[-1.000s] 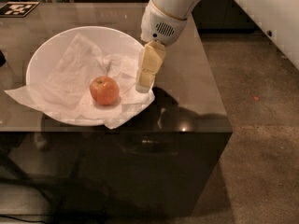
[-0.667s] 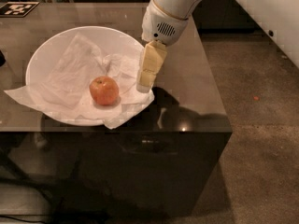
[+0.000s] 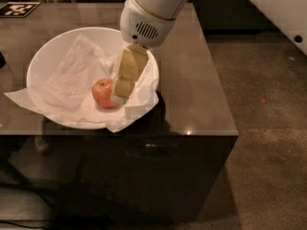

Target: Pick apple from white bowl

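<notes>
A small red-orange apple (image 3: 102, 93) lies in the wide white bowl (image 3: 50, 51) on a crumpled white paper sheet (image 3: 72, 75). The bowl stands on the grey-brown table, left of centre. My gripper (image 3: 121, 96) hangs from the white arm above the bowl. Its yellowish fingers (image 3: 125, 75) are higher than the apple and cover part of it from view. I cannot tell if they touch the apple.
The table's (image 3: 192, 80) front edge runs just below the bowl, and its right edge drops to a speckled floor (image 3: 268, 147). A black and white marker tag (image 3: 19, 8) lies at the table's far left corner. The paper sheet hangs over the bowl's front rim.
My gripper has moved left, from over the bowl's right rim further in over the bowl. The apple and the bowl have not moved.
</notes>
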### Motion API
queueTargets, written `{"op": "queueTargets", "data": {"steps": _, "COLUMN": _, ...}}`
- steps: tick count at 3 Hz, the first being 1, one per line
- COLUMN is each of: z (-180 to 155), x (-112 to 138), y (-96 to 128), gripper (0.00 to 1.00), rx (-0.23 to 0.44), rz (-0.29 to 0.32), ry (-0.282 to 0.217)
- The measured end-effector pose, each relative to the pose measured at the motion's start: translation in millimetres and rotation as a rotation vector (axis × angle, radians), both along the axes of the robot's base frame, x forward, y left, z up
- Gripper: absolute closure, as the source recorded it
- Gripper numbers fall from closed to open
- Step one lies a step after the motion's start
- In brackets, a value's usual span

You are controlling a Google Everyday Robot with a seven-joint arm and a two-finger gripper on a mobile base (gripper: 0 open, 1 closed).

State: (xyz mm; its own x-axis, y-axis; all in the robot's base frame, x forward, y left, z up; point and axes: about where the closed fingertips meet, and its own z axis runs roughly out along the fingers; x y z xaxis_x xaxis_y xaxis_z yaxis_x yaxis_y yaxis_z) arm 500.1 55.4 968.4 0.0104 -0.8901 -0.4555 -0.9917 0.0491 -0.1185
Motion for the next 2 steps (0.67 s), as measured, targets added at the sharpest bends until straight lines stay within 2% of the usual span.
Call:
{"op": "queueTargets", "data": {"steps": 1, "z": -0.1, "x": 0.1, "y": 0.3, "gripper": 0.0, "rx": 0.0, "rz": -0.001, "ry": 0.001}}
{"op": "queueTargets", "data": {"steps": 2, "z": -6.3, "x": 6.4, "y": 2.2, "gripper": 0.0, "rx": 0.006, "rz": 0.027, "ry": 0.003}}
